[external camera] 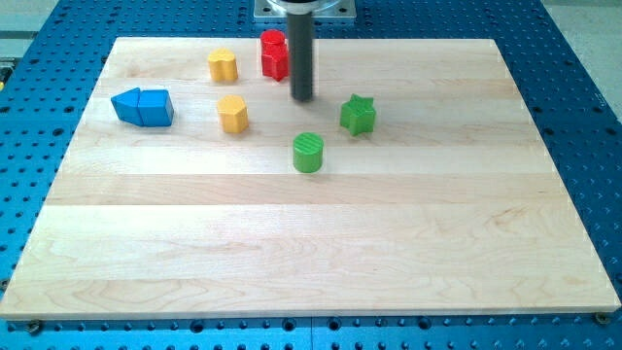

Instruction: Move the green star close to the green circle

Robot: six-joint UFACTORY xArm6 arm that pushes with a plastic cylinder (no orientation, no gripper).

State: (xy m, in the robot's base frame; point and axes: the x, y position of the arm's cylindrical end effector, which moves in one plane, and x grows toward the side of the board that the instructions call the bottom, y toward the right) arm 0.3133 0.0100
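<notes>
the green star (358, 115) lies up and to the right of the green circle (308, 153), a small gap between them. the tip (302, 98) stands left of the star, slightly higher, touching no block.

Green star (358, 115) near green circle (308, 153), up-right of it, seemingly apart.

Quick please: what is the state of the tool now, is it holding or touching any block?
My tip: a plain rod, nothing to open or close, holds nothing; it touches no block, standing between the red block and the green star.
</notes>
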